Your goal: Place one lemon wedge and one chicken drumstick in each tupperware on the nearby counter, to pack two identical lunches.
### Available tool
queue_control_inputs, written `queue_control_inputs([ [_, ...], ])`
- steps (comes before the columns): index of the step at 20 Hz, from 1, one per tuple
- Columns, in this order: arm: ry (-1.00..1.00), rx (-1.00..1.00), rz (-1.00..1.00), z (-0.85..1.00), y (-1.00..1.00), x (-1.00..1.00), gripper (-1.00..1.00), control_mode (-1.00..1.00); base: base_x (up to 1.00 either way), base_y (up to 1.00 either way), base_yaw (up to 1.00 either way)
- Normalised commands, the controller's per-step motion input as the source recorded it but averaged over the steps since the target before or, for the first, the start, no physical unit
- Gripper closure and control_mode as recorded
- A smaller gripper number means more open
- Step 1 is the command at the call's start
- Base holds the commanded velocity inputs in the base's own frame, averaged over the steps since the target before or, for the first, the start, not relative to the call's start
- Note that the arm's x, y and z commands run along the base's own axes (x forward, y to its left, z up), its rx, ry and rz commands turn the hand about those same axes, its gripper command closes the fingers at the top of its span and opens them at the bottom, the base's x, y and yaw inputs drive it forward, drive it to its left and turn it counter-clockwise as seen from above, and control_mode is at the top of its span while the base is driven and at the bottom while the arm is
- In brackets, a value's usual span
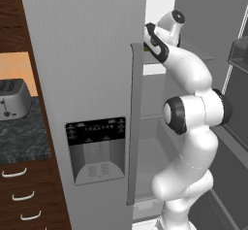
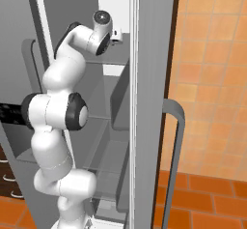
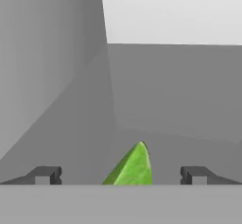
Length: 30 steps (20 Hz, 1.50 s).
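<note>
One green lemon wedge [image 3: 131,167] lies midway between the gripper's [image 3: 120,175] fully spread, empty fingertips [image 3: 46,175], its tip pointing away along the refrigerator shelf [image 3: 189,119].

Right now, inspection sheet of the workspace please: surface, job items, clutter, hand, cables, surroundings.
Surface: grey fridge shelf inside the open fridge; black marbled counter off to the left.
Job's things: green lemon wedge lying on the shelf, between the fingertips and ahead of them. Drumsticks, tupperware: nothing seen.
Clutter: silver toaster on the counter.
Hand: hand open, jaws wide either side of the wedge, not touching it; arm reaches into the upper fridge compartment.
Cables: nothing seen.
Surroundings: fridge door with dispenser panel, dark wood drawers with curved handles, orange tiled wall.
</note>
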Motion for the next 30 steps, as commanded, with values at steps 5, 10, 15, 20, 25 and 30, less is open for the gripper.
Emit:
queue_control_inputs([
  [5,0.03,0.00,0.00,-0.07,-0.02,0.13,-1.00,-1.00,0.00,0.00,0.00],
  [10,0.07,0.00,-0.02,-0.13,-0.11,-0.11,-1.00,-1.00,0.00,0.00,0.00],
  [15,0.07,-0.05,-0.02,-0.40,-0.08,-0.13,-1.00,-1.00,0.00,0.00,0.00],
  [20,0.03,-0.06,0.00,-0.39,-0.02,0.00,-1.00,-1.00,0.00,0.00,0.00],
  [25,0.02,-0.04,0.00,-0.42,-0.03,0.00,1.00,-1.00,0.00,0.00,0.00],
  [30,0.02,-0.01,0.00,-0.43,-0.06,0.00,1.00,-1.00,0.00,0.00,0.00],
])
